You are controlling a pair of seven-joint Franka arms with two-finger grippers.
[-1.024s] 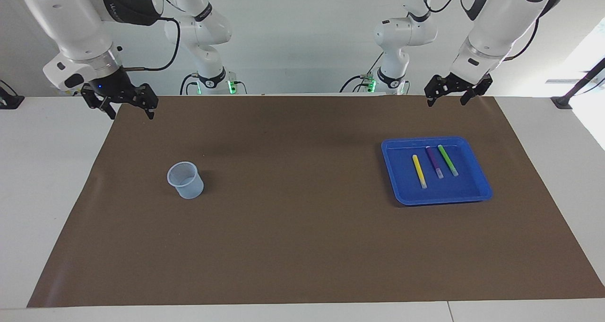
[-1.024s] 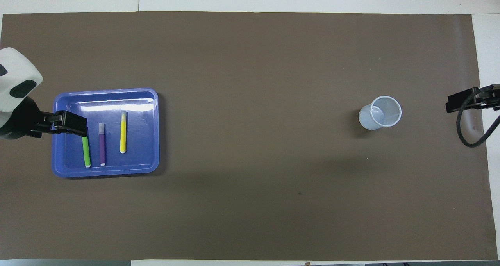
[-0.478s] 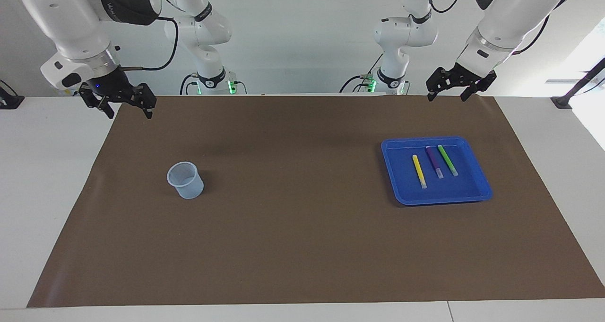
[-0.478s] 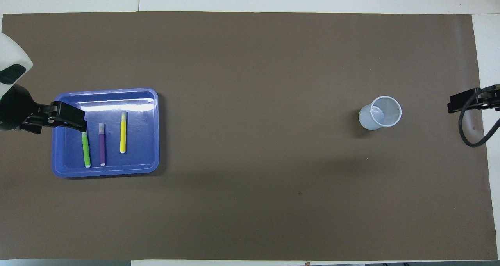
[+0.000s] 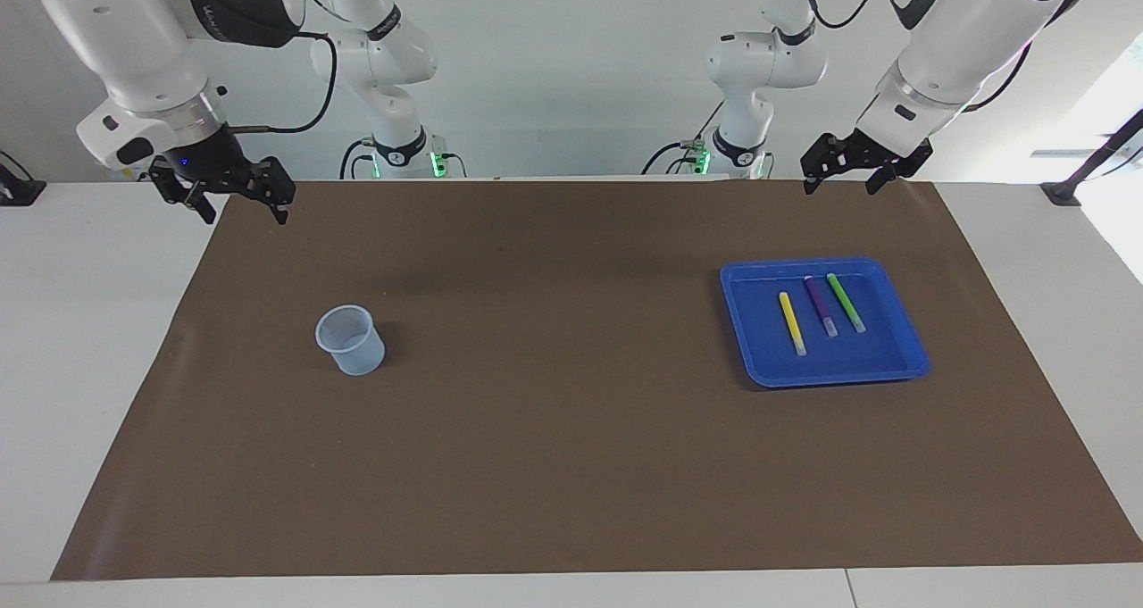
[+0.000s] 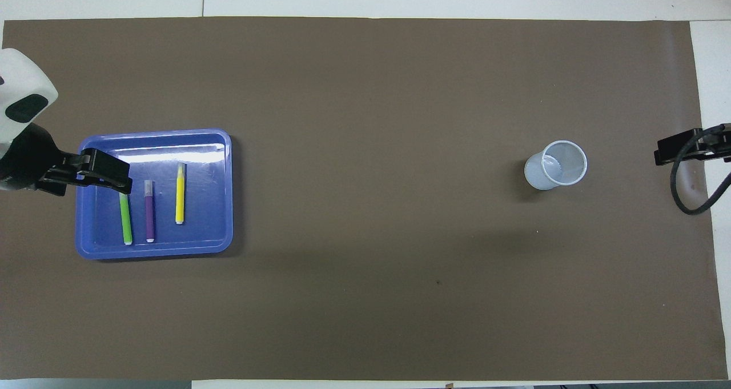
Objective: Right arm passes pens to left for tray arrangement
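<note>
Pens (image 5: 822,309) all lie side by side in blue tray (image 5: 904,351); task looks done. Left gripper (image 5: 839,177) & right gripper (image 5: 239,206) raised, fingers wide apart, empty. Next: park arms.

A brown mat (image 5: 571,429) covers most of a white table (image 5: 80,340). Toward the left arm's end of the table sits a shallow bright-blue tray (image 5: 902,358) with a raised rim. Three pens lie in it side by side, roughly parallel and apart: a yellow pen (image 5: 791,321), a purple pen (image 5: 821,305) and a green pen (image 5: 845,302). Toward the right arm's end stands a small translucent pale-blue cup (image 5: 350,340), upright, well apart from the tray. The left gripper (image 5: 840,179) hangs in the air over the tray's outer end, fingers spread and holding nothing. The right gripper (image 5: 242,211) hangs over the middle of the mat's edge at its own end, fingers likewise apart and holding nothing.
</note>
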